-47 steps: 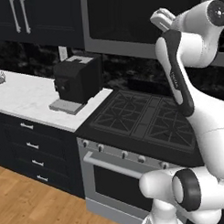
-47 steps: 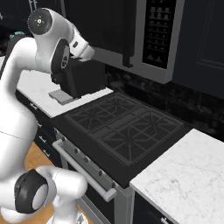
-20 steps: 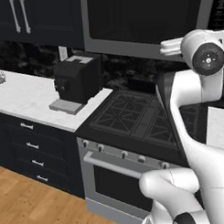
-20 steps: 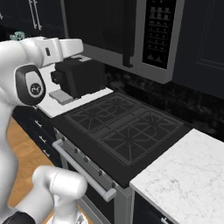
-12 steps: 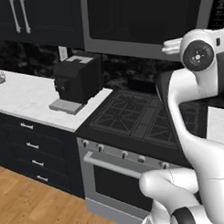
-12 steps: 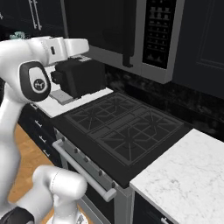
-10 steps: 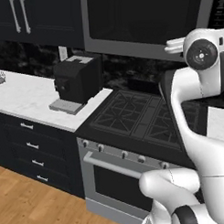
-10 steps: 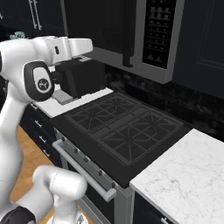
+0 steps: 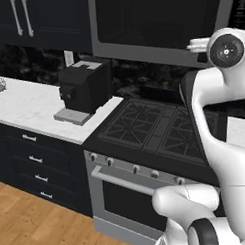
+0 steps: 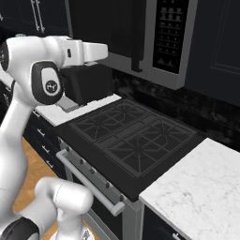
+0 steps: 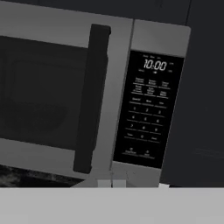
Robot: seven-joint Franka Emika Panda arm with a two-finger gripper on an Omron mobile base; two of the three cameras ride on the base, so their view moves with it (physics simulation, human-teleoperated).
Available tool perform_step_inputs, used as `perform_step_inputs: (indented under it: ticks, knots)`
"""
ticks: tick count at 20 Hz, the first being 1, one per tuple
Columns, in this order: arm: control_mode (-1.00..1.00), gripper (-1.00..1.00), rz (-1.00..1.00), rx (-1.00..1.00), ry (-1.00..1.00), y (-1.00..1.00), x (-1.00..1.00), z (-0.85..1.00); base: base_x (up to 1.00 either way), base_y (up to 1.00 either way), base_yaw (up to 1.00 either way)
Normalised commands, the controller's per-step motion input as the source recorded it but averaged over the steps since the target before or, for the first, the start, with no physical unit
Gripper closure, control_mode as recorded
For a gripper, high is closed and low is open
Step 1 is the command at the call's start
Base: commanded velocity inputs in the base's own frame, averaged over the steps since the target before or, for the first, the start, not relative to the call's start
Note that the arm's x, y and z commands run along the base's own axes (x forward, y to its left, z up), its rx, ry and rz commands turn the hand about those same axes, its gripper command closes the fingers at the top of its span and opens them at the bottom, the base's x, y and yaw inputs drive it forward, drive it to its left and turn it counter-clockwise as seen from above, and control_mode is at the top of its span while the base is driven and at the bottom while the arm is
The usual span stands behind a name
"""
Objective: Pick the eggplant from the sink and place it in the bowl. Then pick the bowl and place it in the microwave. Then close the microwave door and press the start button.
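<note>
Over the last moments the upper arm had been swung round and the forearm laid out level, while the stove and the desk had stayed fixed in both base views, so the base had not been driven; this was judged a re-aiming of the hand at the microwave for the closing steps of the task. The end effector itself could be made out in the right base view; its jaws were taken as pressed together, with nothing seen between them. The white forearm (image 10: 86,50) was stretched roughly level at microwave height, the elbow joint (image 10: 47,83) bent below it, the arm rising from the base behind. Directly ahead of the end effector, the microwave door (image 11: 48,92) lay flush with the body, so it was judged already shut, with its dark vertical handle (image 11: 91,98) just left of centre. Just right of the handle, the button panel (image 11: 146,109) faced the hand, its clock lit at the top. The microwave (image 10: 159,40) hung above the stove (image 10: 133,136). The eggplant and bowl could not be located; they were presumed behind the shut door. Pressing the start button was judged the remaining step. Farther left, a black coffee machine (image 9: 83,88) stood on the desk (image 9: 29,105).
</note>
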Motion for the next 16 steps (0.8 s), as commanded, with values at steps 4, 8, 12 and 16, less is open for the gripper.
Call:
perform_step_inputs:
  ticks: [4,8,12,16]
  knots:
    - [-1.00,1.00,-0.12,0.02,0.00,0.00,0.19,0.01,0.00,0.00,0.00]
    - [-1.00,1.00,-0.12,0.07,0.00,-0.04,0.29,0.01,0.00,0.00,0.00]
    - [-1.00,1.00,-0.07,0.12,0.00,-0.03,0.13,0.00,0.00,0.00,0.00]
    - [-1.00,1.00,0.00,0.16,-0.02,-0.18,0.01,0.00,0.00,0.00,0.00]
